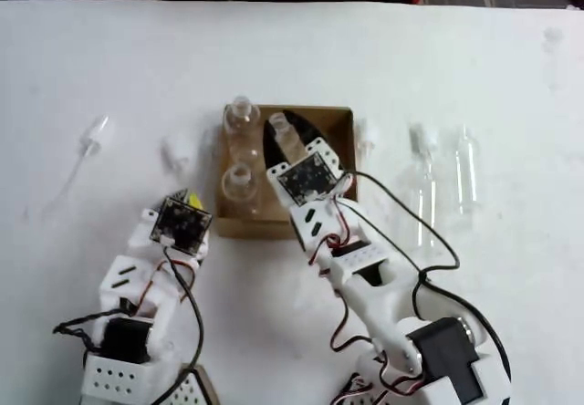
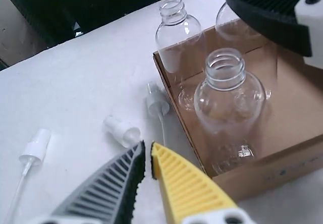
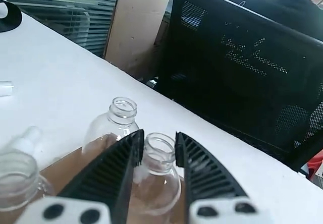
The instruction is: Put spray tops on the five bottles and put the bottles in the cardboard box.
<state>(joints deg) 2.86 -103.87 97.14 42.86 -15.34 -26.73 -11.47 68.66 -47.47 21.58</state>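
Right end effector point(image 3: 158, 135) clamping the neck of an uncapped bottle point(image 3: 157, 179) standing inside the cardboard box point(image 1: 341, 124). Left end effector point(image 2: 148, 152) hovering pinched together, empty, near a loose spray top point(image 2: 121, 130) on the worktop point(image 2: 75, 77). Judging: bottle needing a straight lift, clearing its neighbours, for capping

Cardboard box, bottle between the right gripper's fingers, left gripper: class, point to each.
cardboard box point(image 2: 275, 172), left wrist view, near wall
bottle point(image 3: 159, 153), right wrist view, neck
left gripper point(image 2: 147, 151), left wrist view, between fingertips
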